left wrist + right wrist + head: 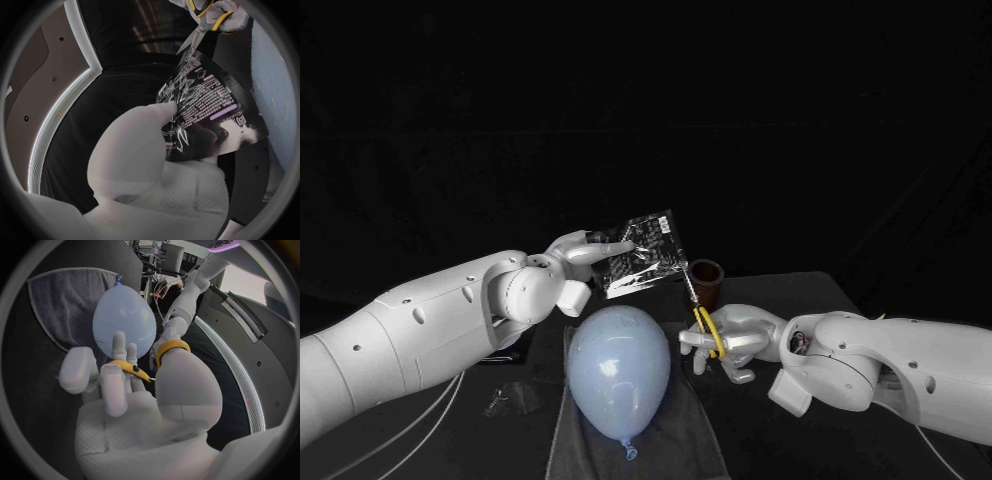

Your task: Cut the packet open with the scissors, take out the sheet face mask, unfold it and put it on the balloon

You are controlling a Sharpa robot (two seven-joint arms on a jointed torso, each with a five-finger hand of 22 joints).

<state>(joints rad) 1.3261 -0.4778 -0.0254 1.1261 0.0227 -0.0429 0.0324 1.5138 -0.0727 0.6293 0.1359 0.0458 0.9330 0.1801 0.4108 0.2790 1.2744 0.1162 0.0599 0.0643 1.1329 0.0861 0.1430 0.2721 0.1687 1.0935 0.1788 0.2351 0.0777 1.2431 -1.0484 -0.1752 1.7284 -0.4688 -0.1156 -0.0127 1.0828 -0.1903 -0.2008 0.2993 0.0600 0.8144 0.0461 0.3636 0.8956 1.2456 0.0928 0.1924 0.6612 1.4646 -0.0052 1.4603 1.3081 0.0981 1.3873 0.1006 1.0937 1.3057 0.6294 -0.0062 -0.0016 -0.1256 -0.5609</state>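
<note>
Above the black table, the left hand (589, 250) pinches the packet (651, 250) by one edge and holds it up. Beside it, the right hand (733, 345) grips the yellow handles of the scissors (700, 312), with the blade tips at the packet's lower corner. Below them, the balloon (617, 365) lies on a grey cloth (675, 440).

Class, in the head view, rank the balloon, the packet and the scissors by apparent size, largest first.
1. balloon
2. packet, though held up, perhaps nearer the camera
3. scissors, partly hidden in the right hand

grey towel (682, 432), brown cylinder (708, 274)
</note>
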